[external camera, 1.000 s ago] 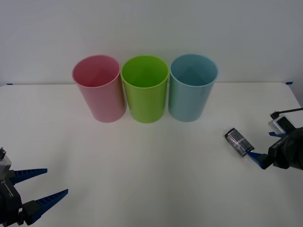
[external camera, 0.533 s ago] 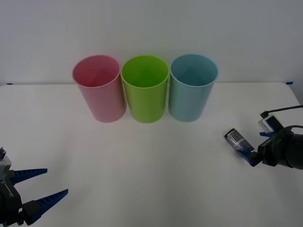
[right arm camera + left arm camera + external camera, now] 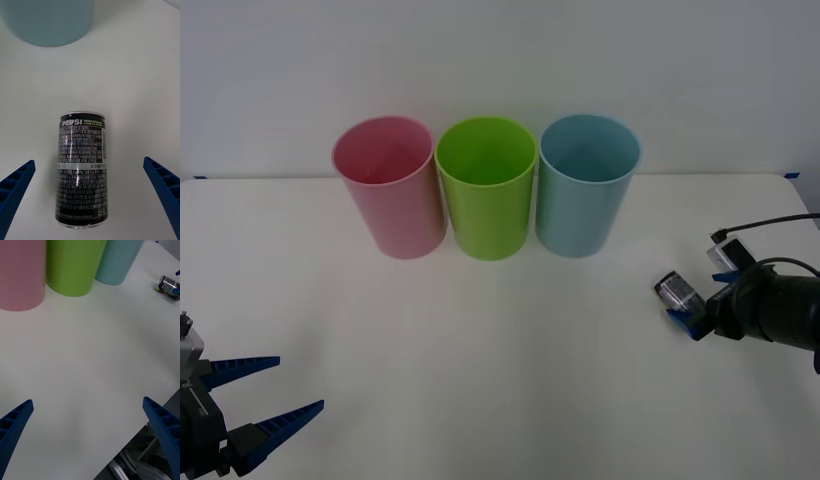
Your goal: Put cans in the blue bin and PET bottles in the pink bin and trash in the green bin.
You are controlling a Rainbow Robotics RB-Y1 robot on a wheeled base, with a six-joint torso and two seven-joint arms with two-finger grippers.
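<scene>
So the can [image 3: 677, 296] is lying on its side near the right edge of the table [image 3: 480, 360], well apart from the three bins lined up along the far edge: pink bin [image 3: 388, 186] on the left, green bin [image 3: 486, 186] in the middle, blue bin [image 3: 585, 184] closest to the can. Compared with a second ago, the right gripper [image 3: 696, 318] has slid in from the right edge toward the can, and now its blue fingers [image 3: 15, 187] sit spread wide on either side of the can with clear gaps, not touching it. From the right wrist camera the can lies lengthwise between the fingers, with the base of the blue bin past its far end. The can itself looks like it hasn't budged. The left gripper [image 3: 265, 395] is parked at the near left corner, jaws spread, same spot as before.
</scene>
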